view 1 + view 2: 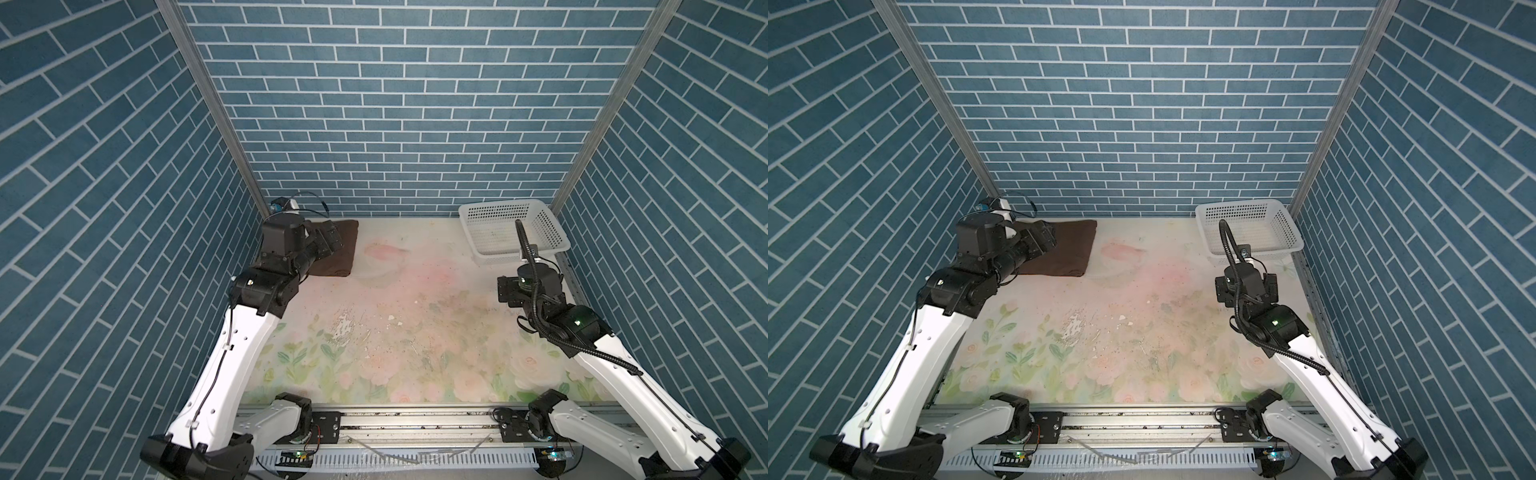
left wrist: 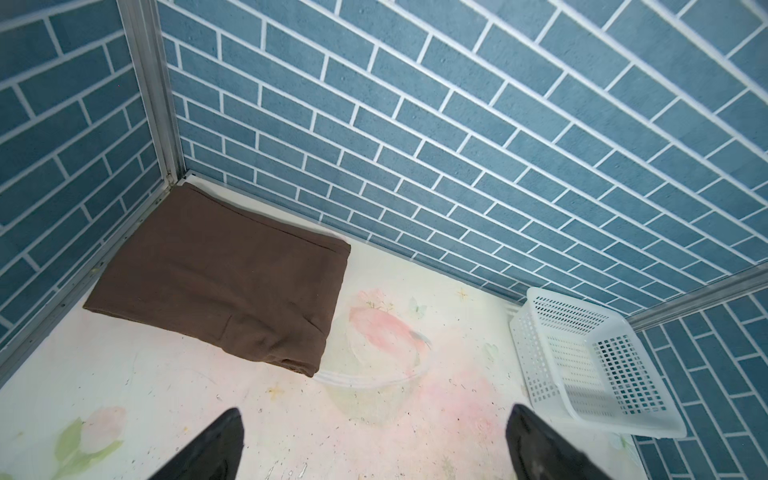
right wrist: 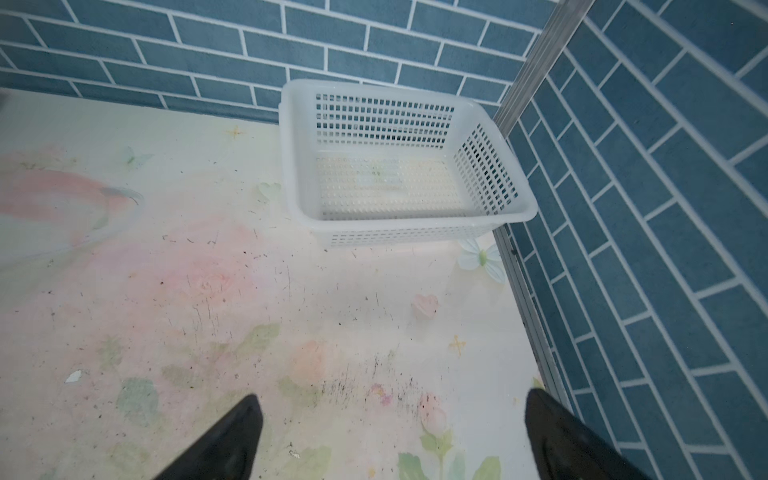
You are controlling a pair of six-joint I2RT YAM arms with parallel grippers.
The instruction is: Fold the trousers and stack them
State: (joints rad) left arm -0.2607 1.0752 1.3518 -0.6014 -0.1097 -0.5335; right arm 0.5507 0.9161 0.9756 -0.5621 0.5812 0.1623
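The left gripper [image 2: 376,451] stands wide open with nothing between its fingers [image 2: 226,444]. In both top views it hangs over the left part of the trousers [image 1: 338,259] [image 1: 1069,249]. In the left wrist view the fingers are clear of the cloth.

The trousers [image 2: 220,282] lie folded flat in the table's [image 1: 415,332] far left corner, tight against the side and back walls. The bundle is oblong, its long axis running left to right. Its edges run parallel to the walls. A stitched band follows the edge by the back wall, and layered ends show at the front right corner.

The basket [image 1: 498,203] [image 3: 407,87] sits in the far right corner. In front of it, the right gripper [image 3: 395,449] is also spread wide and empty, over bare table.
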